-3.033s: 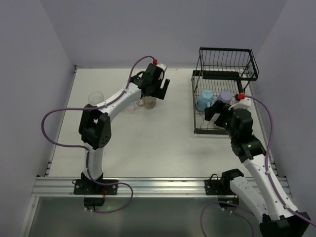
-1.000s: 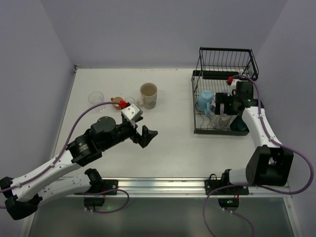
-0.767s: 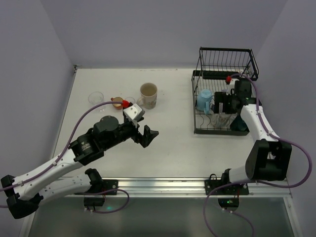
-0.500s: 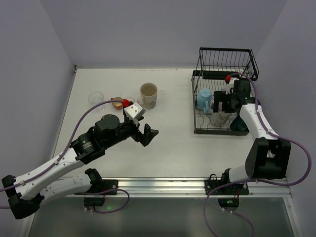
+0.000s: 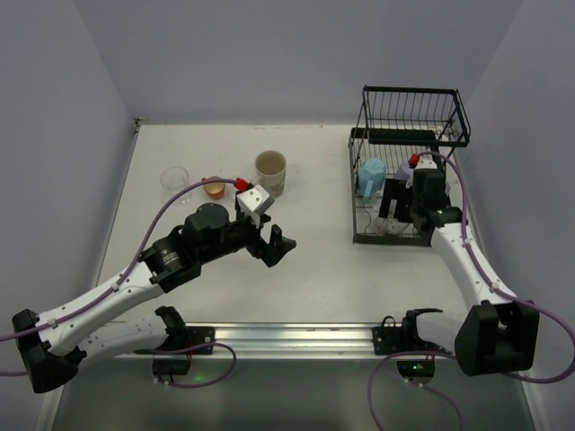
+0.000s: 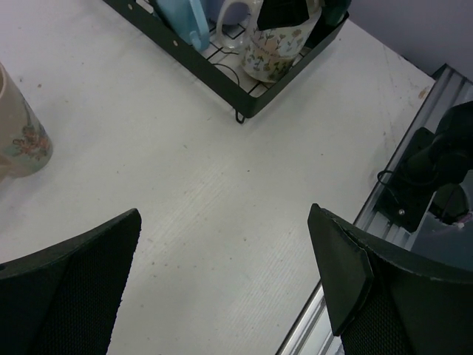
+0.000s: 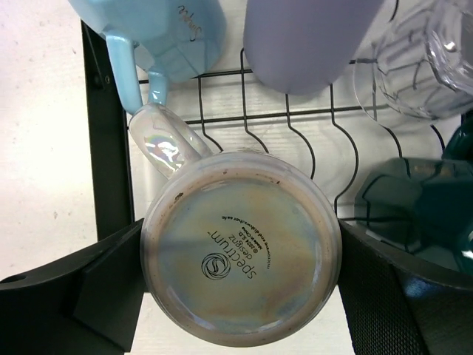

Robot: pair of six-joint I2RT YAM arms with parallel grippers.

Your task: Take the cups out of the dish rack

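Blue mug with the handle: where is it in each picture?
Top external: the blue mug sits at the left side of the dish rack.
Left wrist: the mug is at the top edge, inside the rack.
Right wrist: the mug is top left, above the upturned mug.
Shared landmark: the rack's black rim.

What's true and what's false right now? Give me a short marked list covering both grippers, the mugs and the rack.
1. The left gripper is open and holds nothing. True.
2. The light blue mug stands on the table. False: it is in the dish rack, on the lower tray.
3. The right gripper has an upturned mug between its fingers, inside the rack. True.
4. The rack's upper basket holds a cup. False: no cup shows in it.
5. A beige mug stands upright on the table. True.
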